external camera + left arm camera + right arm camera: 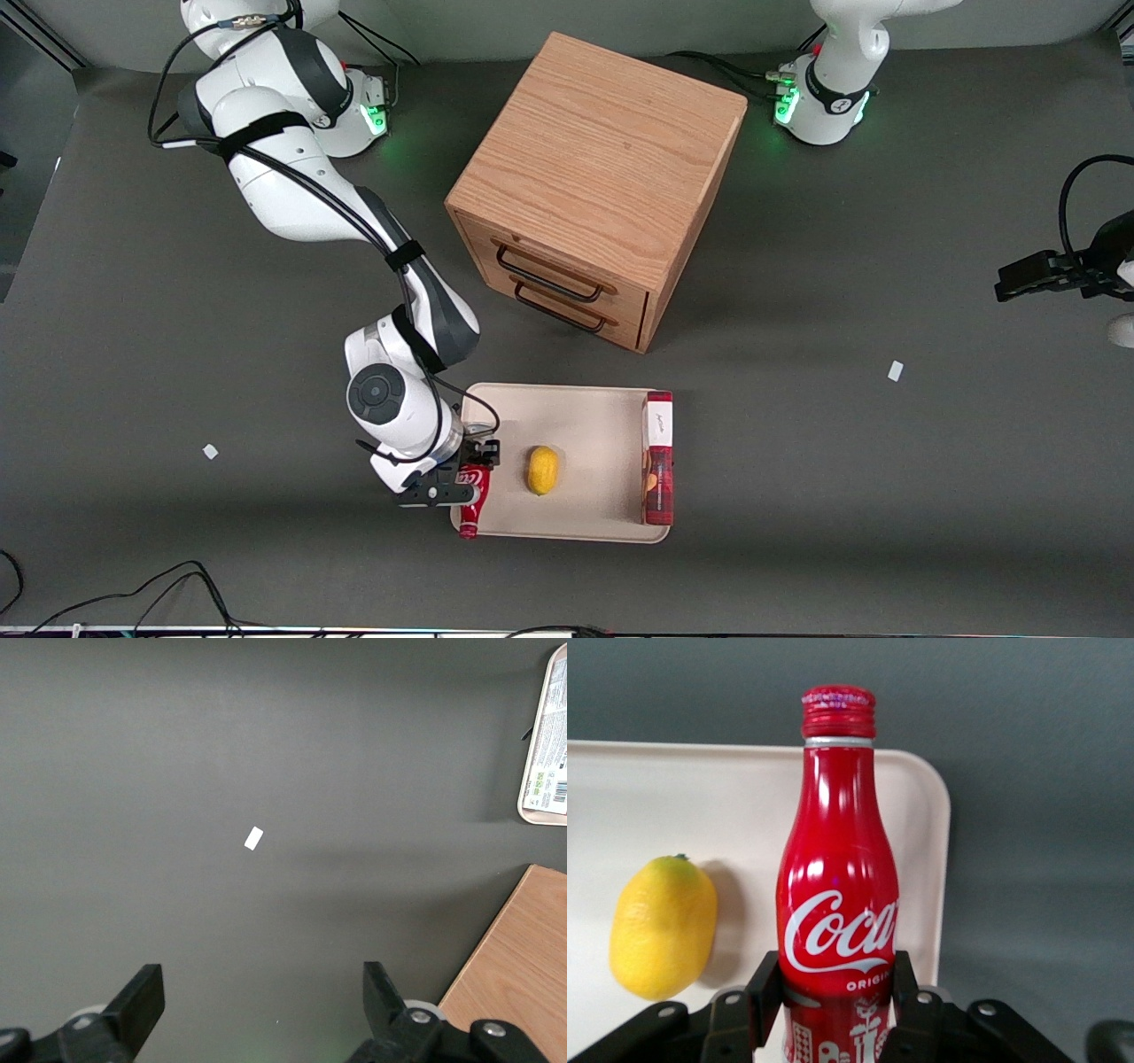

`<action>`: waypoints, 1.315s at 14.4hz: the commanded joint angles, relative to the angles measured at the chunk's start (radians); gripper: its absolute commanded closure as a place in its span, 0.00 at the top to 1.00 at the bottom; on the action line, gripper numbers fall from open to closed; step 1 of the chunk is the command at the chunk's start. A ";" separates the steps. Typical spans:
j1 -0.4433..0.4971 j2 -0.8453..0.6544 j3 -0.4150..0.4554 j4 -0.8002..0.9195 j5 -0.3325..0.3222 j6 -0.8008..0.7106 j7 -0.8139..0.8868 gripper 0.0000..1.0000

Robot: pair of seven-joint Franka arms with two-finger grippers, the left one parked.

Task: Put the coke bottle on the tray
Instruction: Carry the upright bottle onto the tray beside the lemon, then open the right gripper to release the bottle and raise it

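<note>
The coke bottle (pixel 474 501) is a slim red bottle with a white script logo. It lies over the rim of the cream-beige tray (pixel 585 425) at the tray's edge toward the working arm's end, with its red cap pointing toward the front camera. My gripper (pixel 461 483) is shut on the bottle's lower body. In the right wrist view the black fingers (pixel 766 988) press both sides of the bottle (pixel 837 904), and the gripper (pixel 835 992) sits just above the tray (pixel 673 797).
On the tray lie a yellow lemon (pixel 543 470) beside the bottle and a red-and-white box (pixel 657 456) along the edge toward the parked arm. A wooden drawer cabinet (pixel 602 177) stands farther from the camera. Small white scraps (pixel 896 371) (pixel 210 451) lie on the dark table.
</note>
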 commanded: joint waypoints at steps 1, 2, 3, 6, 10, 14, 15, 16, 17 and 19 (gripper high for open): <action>0.008 0.006 -0.002 0.015 0.017 -0.002 0.032 0.48; 0.008 0.002 -0.003 0.001 0.013 -0.002 0.032 0.50; 0.008 -0.003 -0.003 -0.014 0.009 -0.002 0.031 0.52; 0.008 -0.001 -0.002 -0.025 0.009 0.001 0.032 0.77; 0.005 -0.003 -0.003 -0.052 0.017 0.035 0.034 1.00; 0.005 -0.012 -0.003 -0.054 0.017 0.033 0.035 1.00; 0.005 -0.023 -0.003 -0.055 0.016 0.029 0.034 1.00; 0.002 -0.039 -0.003 -0.068 0.014 0.024 0.034 1.00; -0.004 -0.064 -0.003 -0.092 0.013 0.024 0.031 1.00; -0.015 -0.116 -0.003 -0.133 0.009 0.020 0.017 1.00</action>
